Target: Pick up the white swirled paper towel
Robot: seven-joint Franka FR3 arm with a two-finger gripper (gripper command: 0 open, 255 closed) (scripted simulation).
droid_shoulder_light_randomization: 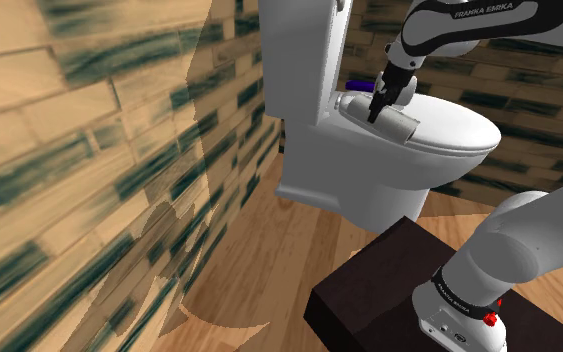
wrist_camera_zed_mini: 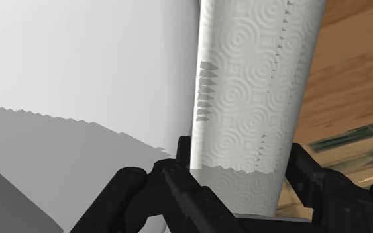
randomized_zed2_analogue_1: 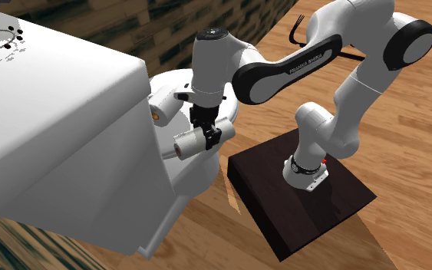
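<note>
- Jaws are closed across the paper towel roll (wrist_camera_zed_mini: 251,86). In the wrist view both black fingers (wrist_camera_zed_mini: 307,175) press against its swirl-embossed sides, so you have it clasped between them.
- From the centre of the shoulder view, look toward 2 o'clock. The roll (droid_shoulder_light_randomization: 401,122) lies on its side over the closed toilet lid (droid_shoulder_light_randomization: 459,140), and the tank (droid_shoulder_light_randomization: 289,60) stands at about 10 o'clock from it.
- In the second exterior view the roll (randomized_zed2_analogue_1: 189,143) sits crosswise under the wrist, at roughly 10 o'clock from the stand (randomized_zed2_analogue_1: 283,192). You cannot tell from these views whether it rests on the lid or hangs just clear of it.
- Expect it to be very light, soft and squashy. It is wound paper around a hollow core, so it will likely dent under a hard squeeze rather than break.
- The embossed paper should give good friction and is unlikely to slip, but the outer sheet may peel loose and trail.
- Your best hold is across the round side near mid-length, which looks close to where you are now. A grip near one end would let the roll tip.
- If it drops, it will probably roll off the smooth, domed lid onto the wooden floor (droid_shoulder_light_randomization: 289,250).
</note>
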